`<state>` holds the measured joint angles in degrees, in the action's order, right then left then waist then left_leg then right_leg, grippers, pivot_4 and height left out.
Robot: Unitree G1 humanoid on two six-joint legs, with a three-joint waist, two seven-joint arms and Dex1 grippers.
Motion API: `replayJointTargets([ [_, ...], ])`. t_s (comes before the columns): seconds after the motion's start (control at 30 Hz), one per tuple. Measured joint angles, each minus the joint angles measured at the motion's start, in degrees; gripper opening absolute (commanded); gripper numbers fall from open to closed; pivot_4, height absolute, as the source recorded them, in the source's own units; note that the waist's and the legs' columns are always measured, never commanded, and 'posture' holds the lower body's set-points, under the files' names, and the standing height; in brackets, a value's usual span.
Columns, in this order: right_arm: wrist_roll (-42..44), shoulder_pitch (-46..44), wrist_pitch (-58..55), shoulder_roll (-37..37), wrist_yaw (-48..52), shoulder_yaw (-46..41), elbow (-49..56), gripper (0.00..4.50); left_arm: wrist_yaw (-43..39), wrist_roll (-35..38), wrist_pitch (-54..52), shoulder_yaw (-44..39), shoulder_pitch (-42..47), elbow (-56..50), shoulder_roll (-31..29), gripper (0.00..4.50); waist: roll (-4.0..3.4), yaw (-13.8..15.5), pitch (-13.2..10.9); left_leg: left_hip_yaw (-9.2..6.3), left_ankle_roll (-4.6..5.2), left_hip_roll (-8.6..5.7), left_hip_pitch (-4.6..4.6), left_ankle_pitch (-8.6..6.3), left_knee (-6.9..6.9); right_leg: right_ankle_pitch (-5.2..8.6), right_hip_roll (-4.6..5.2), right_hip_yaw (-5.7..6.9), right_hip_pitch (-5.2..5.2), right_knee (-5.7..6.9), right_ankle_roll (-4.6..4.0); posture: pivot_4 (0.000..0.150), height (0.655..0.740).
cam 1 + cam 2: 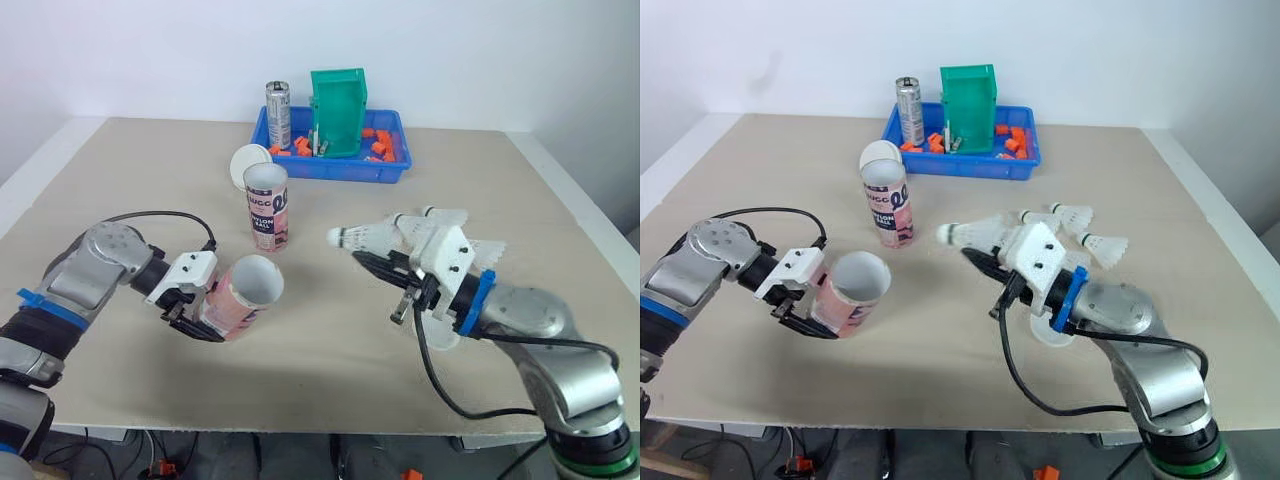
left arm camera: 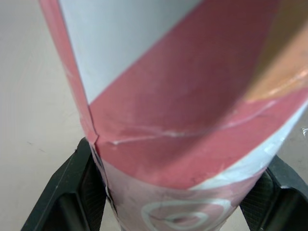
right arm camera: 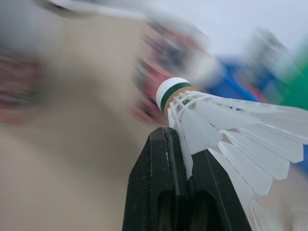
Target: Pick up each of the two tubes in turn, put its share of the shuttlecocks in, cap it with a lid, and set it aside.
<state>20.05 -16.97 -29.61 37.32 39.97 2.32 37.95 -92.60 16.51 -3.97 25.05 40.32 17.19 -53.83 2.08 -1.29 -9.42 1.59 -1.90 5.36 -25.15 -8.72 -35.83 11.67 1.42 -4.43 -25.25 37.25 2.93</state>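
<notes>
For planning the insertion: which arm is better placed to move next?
Right. The right jaws hold a shuttlecock, cork toward the open mouth of the tilted tube; the left jaws are occupied gripping that tube.

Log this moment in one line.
left hand: holds tilted tube | right hand: holds shuttlecock | second tube: upright on table

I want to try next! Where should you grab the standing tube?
Around the middle of the standing tube, squeezing opposite sides of its round wall, probably coming level from the robot's near side: it is upright, its mouth is open, and a lid sits behind it.
</notes>
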Motion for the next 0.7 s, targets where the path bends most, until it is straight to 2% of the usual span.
replayJointTargets([
  [0.1, -1.33, -11.13, 4.63, 1.94, 8.54, 6.3, -1.76, 0.02, 0.0, 0.41, -0.32, 1.53, 1.56, 1.58, 0.14, 3.24, -0.06, -0.04, -0.04, 0.0, 0.03, 0.0, 0.04, 0.02, -0.04, -0.01, 0.01, 0.0, -0.05, 0.0, -0.01, 0.15, 0.7083],
  [0.2, -6.92, -20.72, 12.82, 2.1, 15.88, 14.11, -9.2, 0.02, 0.0, 0.68, -0.29, 2.51, 2.5, 2.43, 0.23, 3.24, -0.13, -0.09, -0.09, 0.01, 0.02, -0.01, 0.03, 0.01, -0.13, -0.02, 0.04, 0.0, -0.09, -0.02, -0.03, 0.15, 0.7083],
  [0.43, -11.48, -27.01, 23.47, -0.77, 24.93, 21.18, -18.8, 0.02, -0.01, 1.43, -0.39, 3.29, 3.14, 2.46, 0.33, 3.24, -0.14, 0.19, -0.09, 0.03, 0.04, -0.02, -0.13, 0.02, -0.12, -0.02, 0.03, 0.01, -0.07, -0.01, -0.04, 0.15, 0.7083],
  [0.5, -12.51, -27.74, 25.07, -1.42, 26.41, 22.37, -20.27, 0.69, -0.02, 1.46, -0.65, 3.28, 3.13, 2.41, 0.22, 3.24, -0.15, 0.25, -0.09, 0.03, 0.04, -0.02, -0.12, 0.02, -0.08, -0.02, 0.01, 0.01, -0.08, 0.0, -0.03, 0.15, 0.7083],
  [0.53, -12.72, -28.23, 25.23, -1.58, 26.75, 22.45, -20.7, 0.74, -0.01, 1.45, -0.83, 3.28, 3.13, 2.39, 0.21, 3.24, -0.19, 0.25, -0.09, 0.03, 0.04, -0.02, -0.12, 0.02, -0.08, -0.02, 0.01, 0.01, -0.09, 0.02, -0.03, 0.15, 0.7083],
  [0.7, -13.33, -30.47, 23.48, -2.94, 27.88, 22.2, -23.01, 3.0, 0.01, 1.34, -1.16, 3.12, 3.1, 2.25, 0.2, 3.24, -0.19, 0.23, -0.09, 0.02, 0.03, -0.01, -0.11, 0.02, -0.12, -0.02, -0.01, 0.01, -0.1, 0.09, -0.04, 0.15, 0.7083],
])
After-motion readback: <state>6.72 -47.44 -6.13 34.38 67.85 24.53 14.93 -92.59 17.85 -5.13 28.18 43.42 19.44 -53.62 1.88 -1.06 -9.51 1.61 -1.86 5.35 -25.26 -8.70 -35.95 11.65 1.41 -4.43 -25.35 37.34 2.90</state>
